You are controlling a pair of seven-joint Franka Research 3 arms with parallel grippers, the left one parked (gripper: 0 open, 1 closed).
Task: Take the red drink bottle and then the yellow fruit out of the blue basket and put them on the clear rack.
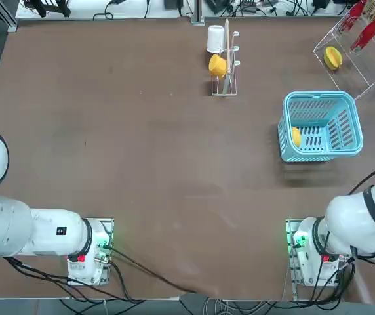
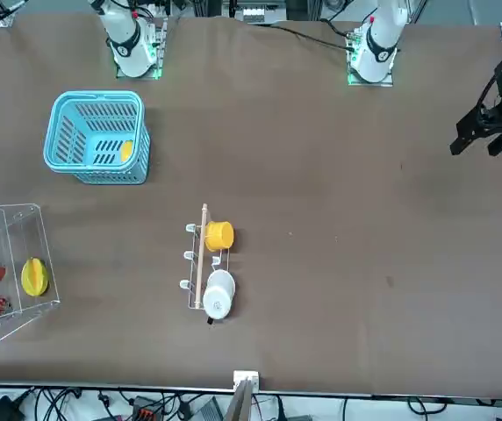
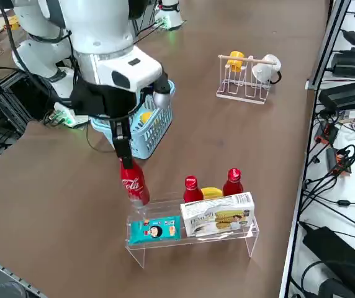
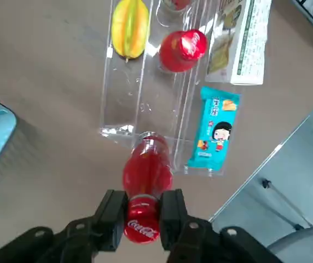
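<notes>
I saw the right gripper (image 4: 143,219) clamped shut on the red drink bottle (image 4: 145,183) just beside the clear rack (image 4: 140,93); the overhead view cut both off. The yellow fruit (image 1: 296,136) lay half hidden inside the blue basket (image 1: 345,141).

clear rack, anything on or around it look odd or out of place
Nothing spilled or broken. The clear rack already holds two upright red bottles, a yellow fruit and two snack packs. The right tool holds a red bottle just above its end, not yet set down.

Bright, even light is filling every picture. Small soft shadows are lying beside the blue basket (image 1: 320,126). White glare is shining on the clear rack (image 4: 145,82). Nothing is looking blurry.
</notes>
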